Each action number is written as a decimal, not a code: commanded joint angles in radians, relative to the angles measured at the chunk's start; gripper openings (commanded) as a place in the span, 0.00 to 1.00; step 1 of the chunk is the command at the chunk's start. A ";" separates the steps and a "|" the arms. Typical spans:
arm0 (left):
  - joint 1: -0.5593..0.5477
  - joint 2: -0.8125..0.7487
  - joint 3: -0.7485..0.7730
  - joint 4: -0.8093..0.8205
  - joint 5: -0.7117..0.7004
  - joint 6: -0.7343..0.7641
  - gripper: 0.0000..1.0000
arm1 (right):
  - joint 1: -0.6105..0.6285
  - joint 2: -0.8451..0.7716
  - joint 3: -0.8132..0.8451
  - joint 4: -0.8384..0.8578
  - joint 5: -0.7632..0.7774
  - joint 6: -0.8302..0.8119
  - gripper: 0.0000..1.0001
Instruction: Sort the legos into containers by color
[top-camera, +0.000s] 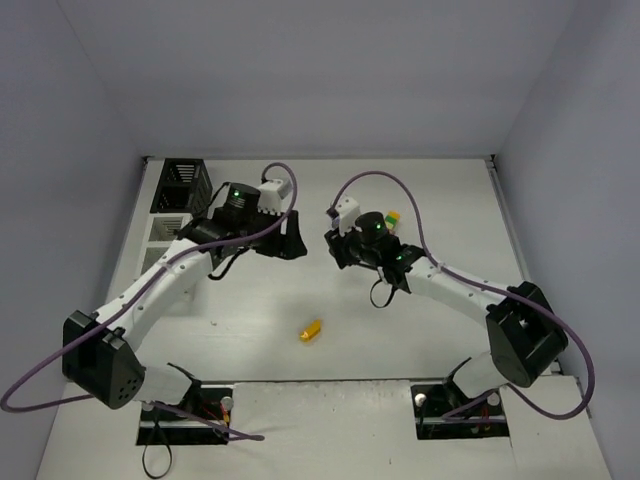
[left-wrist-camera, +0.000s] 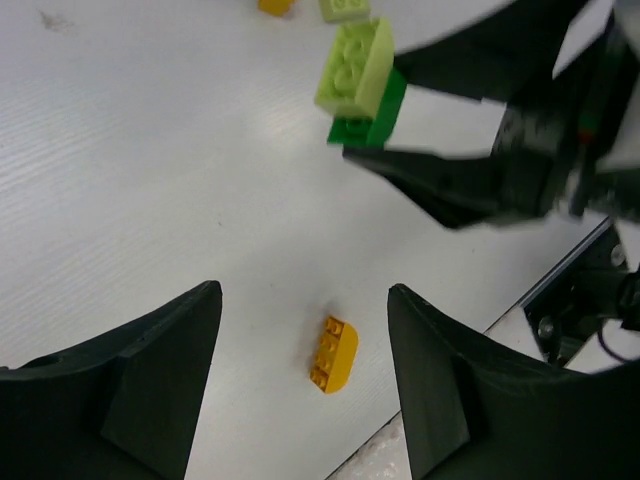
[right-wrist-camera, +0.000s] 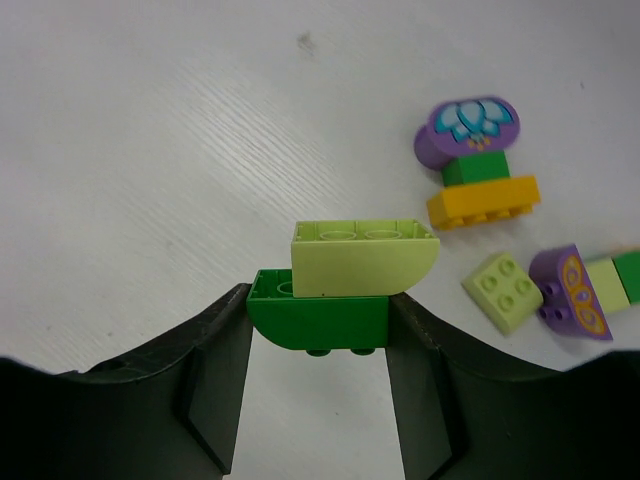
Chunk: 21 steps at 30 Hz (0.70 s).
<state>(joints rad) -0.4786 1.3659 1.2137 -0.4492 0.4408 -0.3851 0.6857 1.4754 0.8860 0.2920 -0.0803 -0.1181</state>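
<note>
From where I stood, the right gripper (right-wrist-camera: 320, 306) was clenched on the flat side walls of a dark green brick (right-wrist-camera: 318, 320) with a light green brick (right-wrist-camera: 362, 258) pressed onto its top. The pair seemed to be held clear of the table (top-camera: 260, 310) near its middle, well apart from the containers (top-camera: 178, 185) at the far-left corner. They looked light, rigid and glossy, likely to slip unless pinched squarely across flat faces rather than the pale one's rounded end, and I judged the two colours would need pulling apart. The left gripper (left-wrist-camera: 303, 300) hung released and empty above a yellow-orange brick (left-wrist-camera: 333, 353) lying toward the table's near edge.
</note>
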 joint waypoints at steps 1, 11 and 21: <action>-0.106 -0.063 0.015 -0.077 -0.138 0.086 0.61 | -0.083 -0.070 -0.015 0.009 -0.007 0.118 0.00; -0.475 0.027 -0.102 -0.069 -0.490 0.008 0.61 | -0.227 -0.174 -0.108 -0.102 0.054 0.327 0.00; -0.575 0.265 -0.083 -0.055 -0.652 -0.061 0.56 | -0.347 -0.208 -0.191 -0.085 -0.021 0.379 0.00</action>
<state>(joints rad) -1.0458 1.6211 1.1000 -0.5247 -0.1169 -0.4053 0.3424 1.3205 0.6926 0.1619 -0.0734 0.2295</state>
